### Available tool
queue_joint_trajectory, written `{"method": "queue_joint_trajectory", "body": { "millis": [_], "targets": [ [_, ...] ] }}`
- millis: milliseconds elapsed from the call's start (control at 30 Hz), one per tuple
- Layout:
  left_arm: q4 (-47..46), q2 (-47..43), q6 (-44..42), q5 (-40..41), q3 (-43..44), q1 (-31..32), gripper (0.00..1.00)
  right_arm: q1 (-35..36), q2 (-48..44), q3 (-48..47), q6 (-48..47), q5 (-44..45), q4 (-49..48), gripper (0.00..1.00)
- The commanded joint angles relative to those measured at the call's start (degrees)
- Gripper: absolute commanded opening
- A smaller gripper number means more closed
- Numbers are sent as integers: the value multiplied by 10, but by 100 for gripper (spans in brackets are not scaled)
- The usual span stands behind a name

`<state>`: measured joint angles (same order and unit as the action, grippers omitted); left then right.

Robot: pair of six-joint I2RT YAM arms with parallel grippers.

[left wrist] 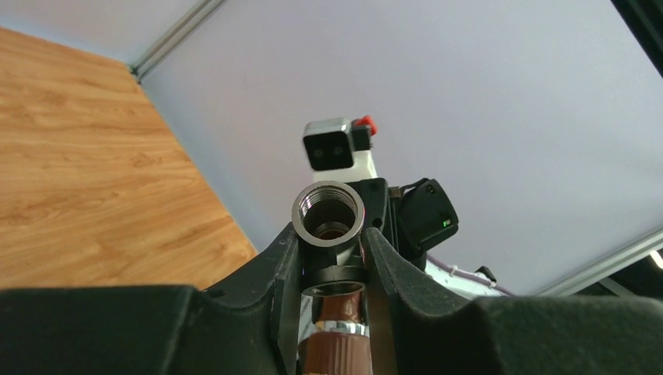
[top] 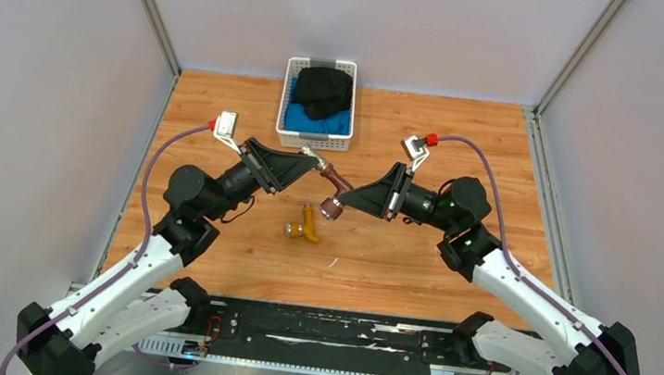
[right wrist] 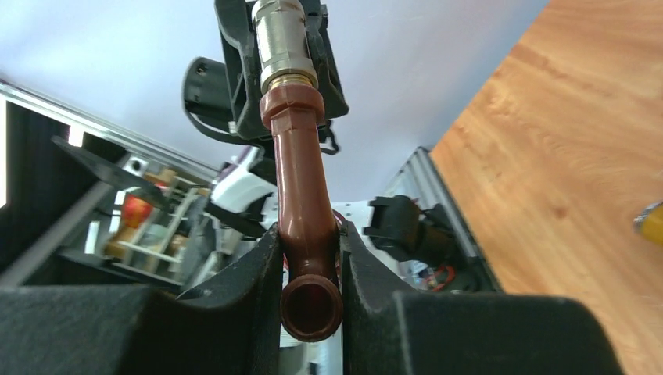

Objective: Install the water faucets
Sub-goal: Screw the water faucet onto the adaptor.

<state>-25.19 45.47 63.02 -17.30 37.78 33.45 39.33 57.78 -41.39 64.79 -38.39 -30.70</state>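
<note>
right pincer (right wrist: 311, 262): closed on the brown faucet (right wrist: 301, 180), jaws clamped on the bent spout just behind its open mouth.
left pincer (left wrist: 332, 250): closed on the grey fitting (left wrist: 328, 211) at the faucet's silvery end. The threaded bore faced its own camera.
joint: brown hex, brass ring and silvery barrel sat in one line in the right wrist view. Could not tell whether the threads were home.
faucet position: in the air, bridging the two pincers above the middle of the desk (top: 414, 261), a bit toward the far edge, clear of the wood.
step (my read): threading faucet and fitting together, one side holding and the other turning.
do it well: left should act as a fixed vise and right should rotate about the thread axis, not the spout axis. The spout was angled, so the wrist must orbit or regrip in short turns. Keep a light push along the axis.
risk: side load from the bent spout could cross-thread the joint or slip the grip. Smooth metal offered little bite.
brass faucet (top: 305, 228): lay on the desk just nearside of the held one, apart from both pincers.
basket (top: 286, 99): middle of the far edge, dark and blue cloth inside, well apart.
</note>
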Motion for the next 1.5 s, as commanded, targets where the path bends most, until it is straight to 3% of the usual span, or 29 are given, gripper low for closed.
{"method": "queue_joint_trajectory", "body": {
  "millis": [0,200,267,367,467,867,1233,1467],
  "targets": [
    [-109,8,-60,-49,-36,6,0,-1,36,27,255,-55,-189,0],
    [-122,18,-91,-45,-52,6,0,-11,144,102,525,-20,-515,1],
    [-126,21,-77,-34,-59,6,0,-16,179,122,561,-3,-592,23],
    [-130,23,-50,-17,-65,5,0,-16,190,134,545,-12,-597,52],
    [-119,16,-37,-3,-64,5,0,-19,180,141,520,-16,-573,65],
    [74,-13,-85,67,-6,5,0,-24,184,142,515,-12,-605,69],
    [193,-25,-82,157,27,6,0,-23,140,175,470,3,-525,73],
    [249,-22,-84,154,47,6,0,-25,145,148,446,15,-507,74]
  ]
}}
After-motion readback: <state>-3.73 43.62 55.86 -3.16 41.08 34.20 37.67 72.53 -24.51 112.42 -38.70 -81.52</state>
